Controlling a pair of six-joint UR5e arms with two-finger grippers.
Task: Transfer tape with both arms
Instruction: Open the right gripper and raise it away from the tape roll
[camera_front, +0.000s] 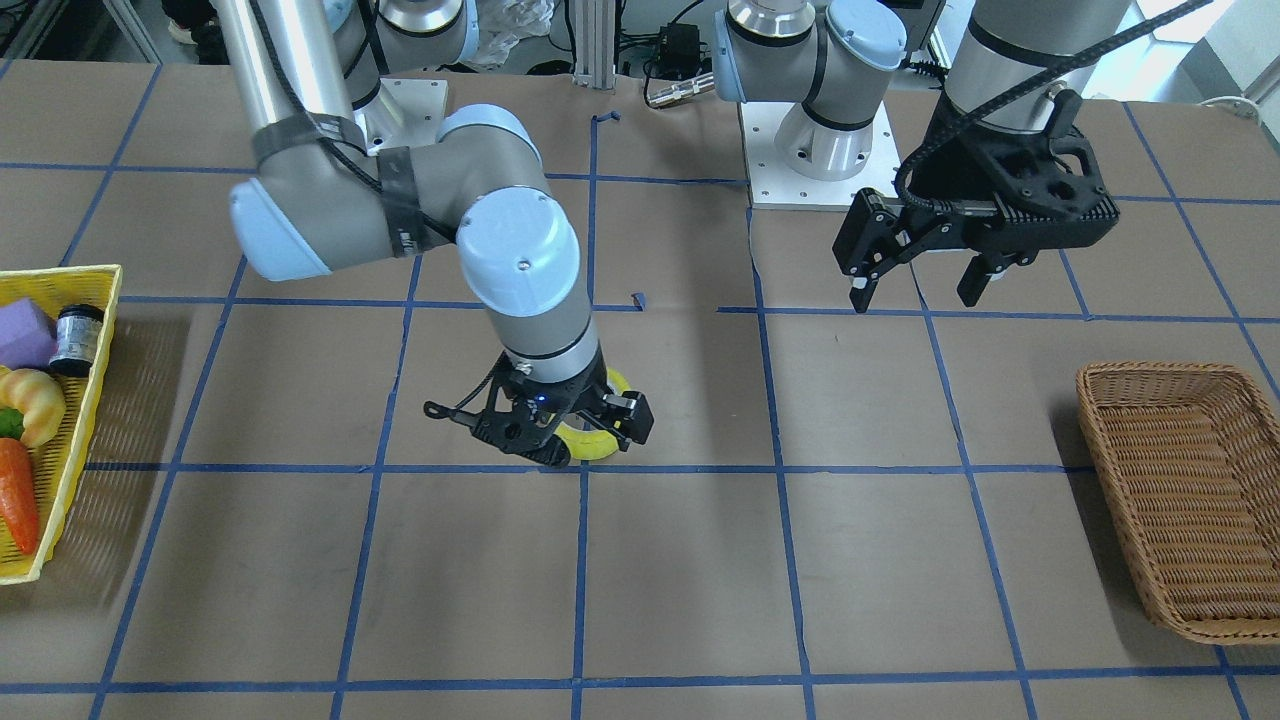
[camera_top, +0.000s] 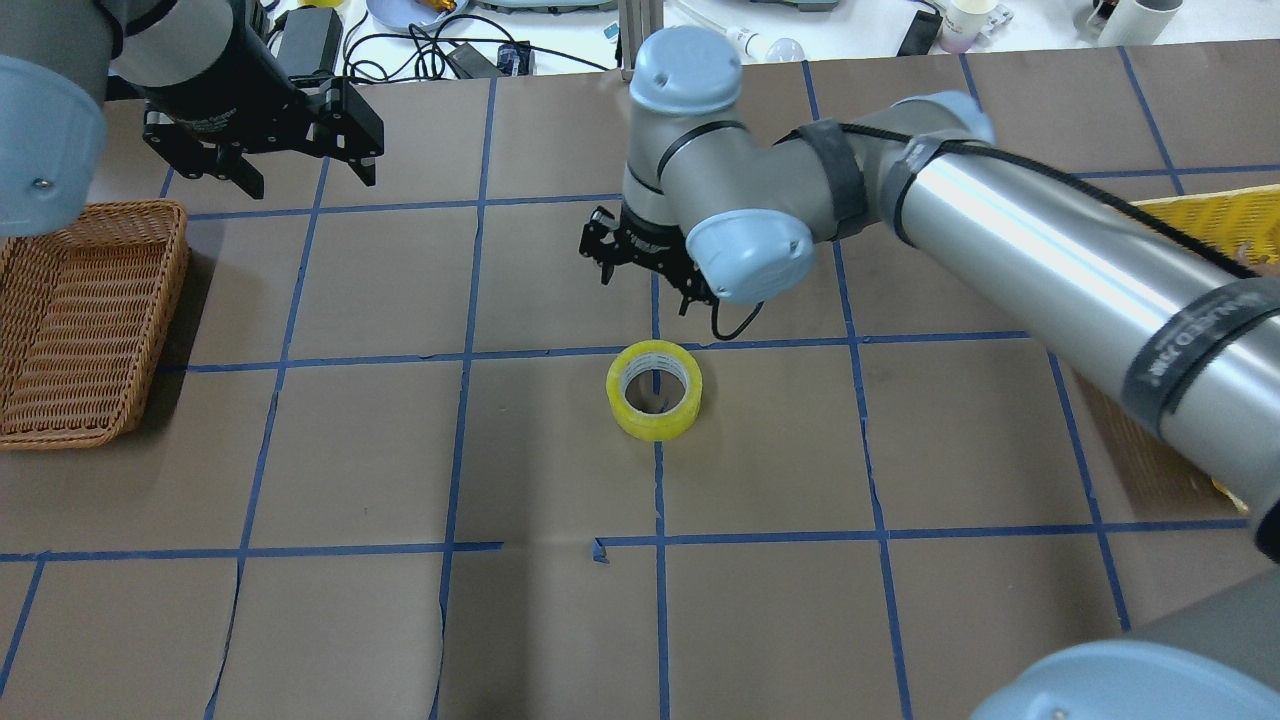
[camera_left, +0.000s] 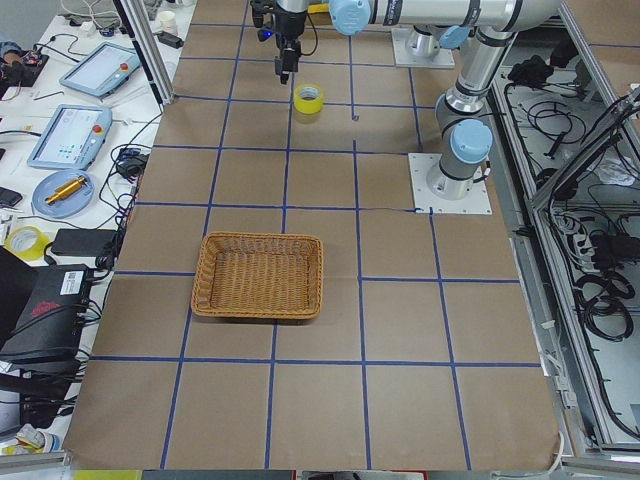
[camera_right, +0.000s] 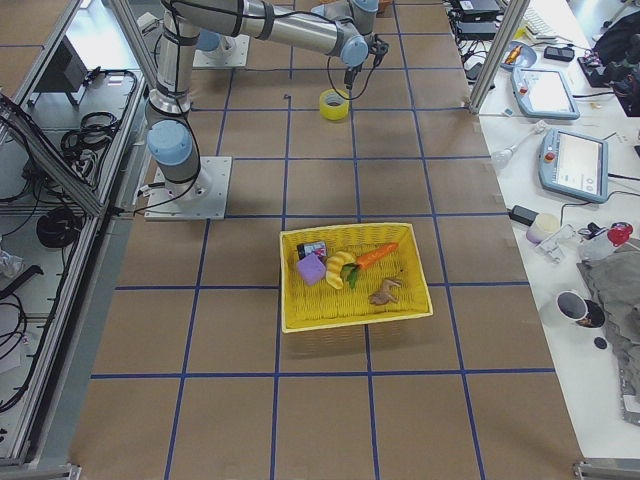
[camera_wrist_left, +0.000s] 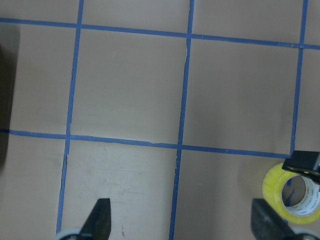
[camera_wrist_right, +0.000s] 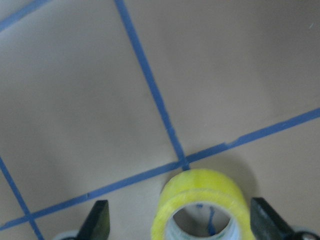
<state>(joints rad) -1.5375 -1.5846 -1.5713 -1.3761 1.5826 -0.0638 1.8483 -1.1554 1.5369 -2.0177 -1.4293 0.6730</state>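
The yellow tape roll (camera_top: 654, 391) lies flat on the brown table where two blue grid lines cross. My right gripper (camera_top: 648, 285) hovers open just above it. In the right wrist view the tape (camera_wrist_right: 202, 192) sits between the two open fingertips (camera_wrist_right: 99, 220). In the front view the right gripper (camera_front: 585, 432) hides most of the tape (camera_front: 600, 446). My left gripper (camera_top: 308, 178) is open and empty, held high near the wicker basket, far from the tape. The left wrist view shows the tape (camera_wrist_left: 292, 200) at its lower right corner.
An empty brown wicker basket (camera_top: 90, 320) stands on my left side. A yellow mesh basket (camera_front: 60, 272) with toy food and a small jar stands on my right side, also in the exterior right view (camera_right: 350, 232). Blue tape lines grid the table.
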